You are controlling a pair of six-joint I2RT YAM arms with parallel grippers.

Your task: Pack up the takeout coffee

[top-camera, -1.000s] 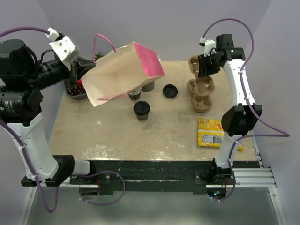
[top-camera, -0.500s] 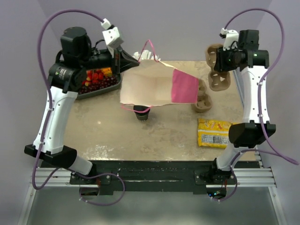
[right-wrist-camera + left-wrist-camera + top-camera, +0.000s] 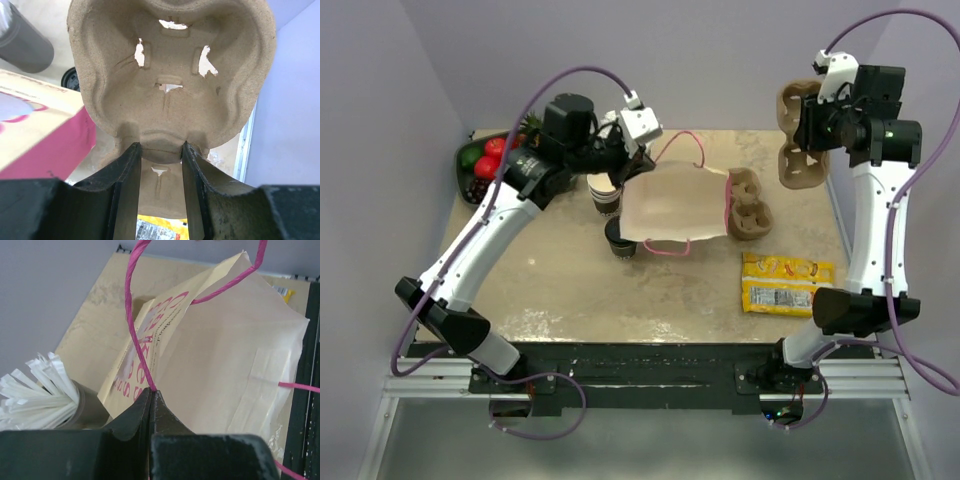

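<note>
Pale lilac walls (image 3: 420, 80) enclose a beige speckled tabletop (image 3: 570, 290).

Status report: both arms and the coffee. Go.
Left fingers shut on pink handle of paper bag. Right fingers clamp raised pulp carrier. Coffee on table, unpacked, bag overlapping it.

The left arm (image 3: 485, 240) arcs up from its base and reaches forward and inward, elbow high. The left gripper (image 3: 151, 395) has its jaws pressed together, pinching the pink handle of a paper bag (image 3: 225, 365). The right arm (image 3: 873, 215) stands almost upright and folds over at the top. The right gripper (image 3: 160, 149), its jaws partly apart, clamps the rim of a cup carrier (image 3: 170, 65) ahead of it.
</note>
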